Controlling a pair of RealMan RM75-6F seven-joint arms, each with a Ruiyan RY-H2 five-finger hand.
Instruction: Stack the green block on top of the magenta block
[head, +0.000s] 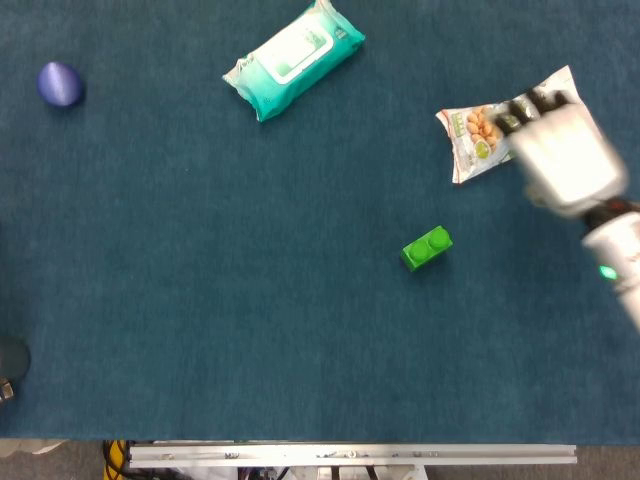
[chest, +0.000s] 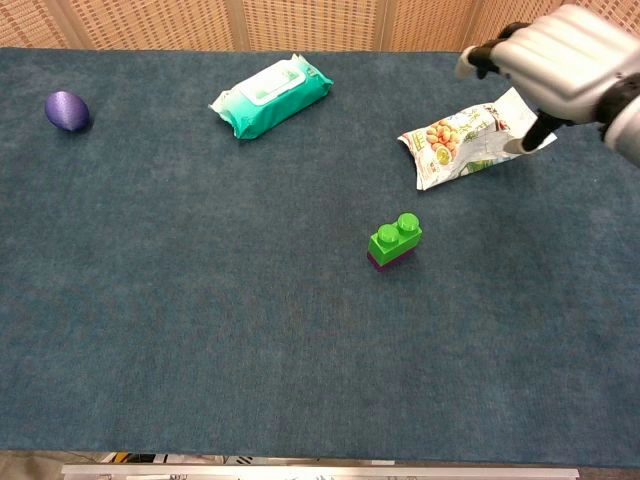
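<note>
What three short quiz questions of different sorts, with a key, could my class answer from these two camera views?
1. True or false: the green block sits on the magenta block.
2. Which item lies nearest the right robot hand? A) wet wipes pack B) snack bag C) purple ball
3. Fill in: the right robot hand holds ____.

Key: 1 true; 2 B; 3 nothing.

No legible text on wipes pack (head: 294, 60) or snack bag (chest: 470, 138).
</note>
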